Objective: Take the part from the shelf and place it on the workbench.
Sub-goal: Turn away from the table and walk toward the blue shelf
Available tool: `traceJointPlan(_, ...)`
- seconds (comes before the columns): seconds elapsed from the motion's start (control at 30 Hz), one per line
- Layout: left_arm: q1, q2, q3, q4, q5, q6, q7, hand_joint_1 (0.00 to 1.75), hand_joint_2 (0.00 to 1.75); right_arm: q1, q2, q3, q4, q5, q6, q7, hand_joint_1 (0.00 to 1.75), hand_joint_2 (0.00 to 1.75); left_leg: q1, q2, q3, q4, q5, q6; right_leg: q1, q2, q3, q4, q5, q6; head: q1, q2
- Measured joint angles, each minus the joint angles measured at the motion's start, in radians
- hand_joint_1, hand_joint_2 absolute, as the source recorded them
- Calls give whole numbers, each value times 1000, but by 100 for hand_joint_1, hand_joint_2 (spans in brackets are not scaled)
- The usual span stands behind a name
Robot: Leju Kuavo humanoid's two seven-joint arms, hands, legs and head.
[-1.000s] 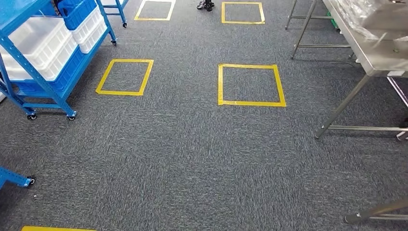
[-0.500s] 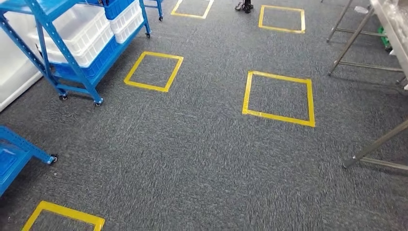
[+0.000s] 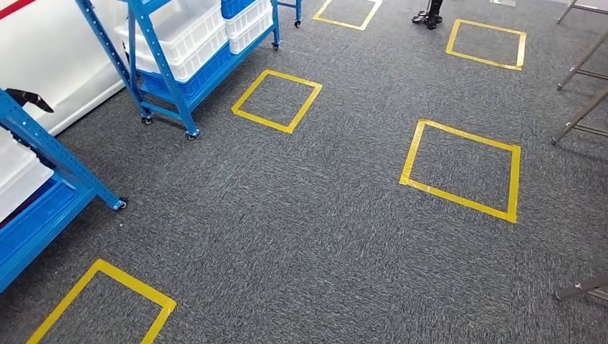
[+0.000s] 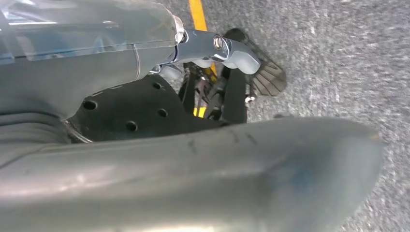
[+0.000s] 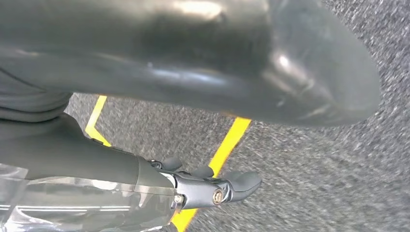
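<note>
Two blue wheeled shelves stand at the left in the head view. The farther shelf [image 3: 163, 68] carries white bins [image 3: 192, 37] and a blue one. From behind the nearer shelf's post at the left edge juts a small black object [image 3: 30, 99], too small to identify, above a white bin. My left hand [image 4: 145, 111] hangs over the carpet with its fingers [image 4: 232, 50] apart and nothing in it. My right hand [image 5: 145, 169] hangs the same way, fingers [image 5: 237, 183] loose, holding nothing.
Grey carpet bears several yellow tape squares, one in the middle right [image 3: 462, 168] and one in front of the far shelf [image 3: 276, 100]. Metal workbench legs [image 3: 579, 118] show at the right edge, and another leg [image 3: 582, 289] lower right. A white wall stands behind the shelves.
The camera has turned left: the whole scene slid right, the shelves came further into view and the workbench top left the picture. Nothing itself has moved.
</note>
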Motion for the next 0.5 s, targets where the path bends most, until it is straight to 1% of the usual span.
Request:
traceJointPlan(0.03, 1, 0, -1, 0, -12, 0, -8, 0, 0, -3, 0, 0, 0, 1, 0, 1, 0, 0, -1, -11, 1, -4, 0, 7, 1, -10, 6, -3, -2, 5, 0, 0)
traceJointPlan(0.07, 3, 0, -4, 0, -28, 5, -19, 0, 0, -6, 0, 0, 0, 1, 0, 1, 0, 0, 1, -22, 4, -9, 1, 12, -1, -10, 12, -5, -6, 10, 0, 0)
traceJointPlan(0.1, 5, -1, -10, -1, -51, 19, -35, 0, 0, -7, 0, -1, -1, 1, -2, 1, 0, 0, 3, -33, 9, -16, 2, 18, -3, 8, 13, 4, -15, 15, 0, 0)
traceJointPlan(0.13, 6, -1, -19, -2, -76, 42, -56, 0, 0, -7, 0, -1, -1, 0, -4, 2, 0, 0, 7, -44, 15, -23, 4, 24, -4, 36, 1, 32, -33, 18, 0, 0)
traceJointPlan(0.17, 5, -2, -30, -4, -99, 66, -88, 0, 0, -6, 0, -2, -2, -1, -7, 2, 0, 0, 9, -55, 19, -27, 5, 29, -7, 69, -24, 82, -59, 20, 1, 0)
traceJointPlan(0.2, 5, -3, -43, -5, -120, 85, -129, 0, 0, -4, 0, -4, -1, -3, -11, 1, 0, 0, 8, -67, 20, -29, 4, 33, -7, 95, -62, 150, -88, 20, 1, 0)
traceJointPlan(0.23, 5, -3, -56, -5, -134, 91, -178, 0, 0, -1, 0, -7, -1, -5, -16, 0, 0, 0, 8, -80, 21, -28, 3, 36, -7, 105, -104, 220, -111, 21, 1, 0)
traceJointPlan(0.27, 6, -4, -69, -6, -145, 89, -235, 0, 0, 2, 0, -11, -1, -9, -21, -1, 0, 0, 7, -96, 23, -28, 2, 37, -6, 109, -138, 270, -119, 20, 1, 0)
traceJointPlan(0.3, 7, -4, -81, -6, -153, 83, -288, 0, 0, 5, 0, -16, -1, -12, -25, -2, 0, 0, 6, -112, 26, -27, 1, 38, -6, 111, -157, 284, -104, 19, 1, 0)
traceJointPlan(0.33, 8, -5, -93, -6, -160, 80, -335, 0, 0, 7, 0, -19, -1, -14, -29, -3, 0, 0, 6, -129, 30, -27, -1, 37, -6, 114, -157, 259, -69, 17, 1, 0)
traceJointPlan(0.37, 8, -5, -104, -6, -164, 79, -372, 0, 0, 8, 0, -22, -1, -15, -31, -4, 0, 0, 6, -145, 35, -27, -2, 35, -5, 122, -141, 201, -21, 13, 1, 0)
traceJointPlan(0.4, 9, -6, -113, -6, -166, 82, -400, 0, 0, 9, 0, -25, -1, -15, -33, -4, 0, 0, 5, -158, 39, -26, -5, 33, -4, 143, -118, 132, 22, 8, 1, 0)
traceJointPlan(0.43, 8, -7, -121, -6, -166, 90, -418, 0, 0, 9, 0, -27, -1, -13, -33, -4, 0, 0, 4, -171, 40, -24, -7, 29, -4, 162, -97, 71, 51, 4, 1, 0)
traceJointPlan(0.47, 7, -8, -126, -6, -163, 99, -428, 0, 0, 9, 0, -29, 0, -10, -32, -4, 0, 0, 4, -180, 40, -23, -8, 25, -3, 177, -83, 33, 65, 1, 1, 0)
traceJointPlan(0.5, 7, -9, -130, -6, -160, 108, -431, 0, 0, 7, 0, -30, 0, -5, -31, -4, 0, 0, 5, -190, 37, -23, -9, 20, -2, 184, -78, 16, 66, -2, 1, 0)
